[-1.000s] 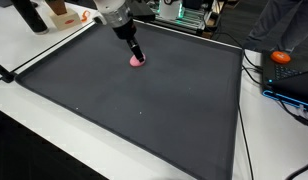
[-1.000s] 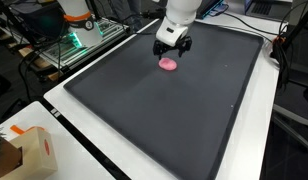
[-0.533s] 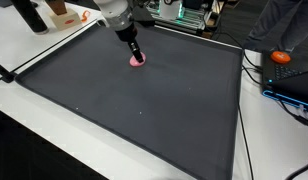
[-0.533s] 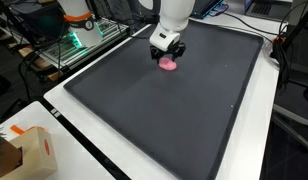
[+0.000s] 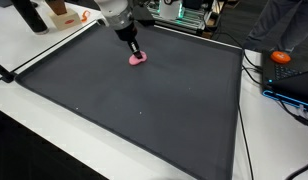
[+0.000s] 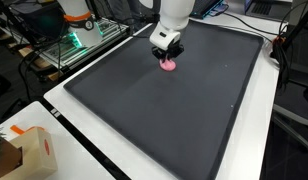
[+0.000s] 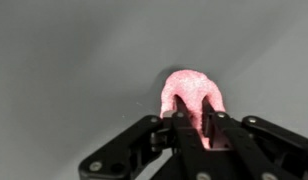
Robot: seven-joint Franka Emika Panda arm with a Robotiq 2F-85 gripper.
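Observation:
A small soft pink lump (image 7: 192, 92) lies on the dark mat (image 5: 154, 100) near its far side. My gripper (image 7: 195, 118) is down on it, and the black fingers (image 7: 178, 122) pinch a fold of the pink stuff between them, so it bulges out ahead of the tips. In both exterior views the white arm stands over the pink lump (image 5: 139, 60) (image 6: 170, 65), with the gripper (image 5: 136, 54) (image 6: 166, 55) pressed onto its top. The part of the lump under the fingers is hidden.
A black mat with a thin raised border (image 6: 114, 60) covers most of the white table. An orange object (image 5: 282, 57) and cables lie beyond one edge. A cardboard box (image 6: 22, 150) sits at a table corner. Electronics (image 6: 74, 35) stand behind the mat.
The gripper has come down onto the pink lump and its fingers have drawn together from wide apart, squeezing the lump between them.

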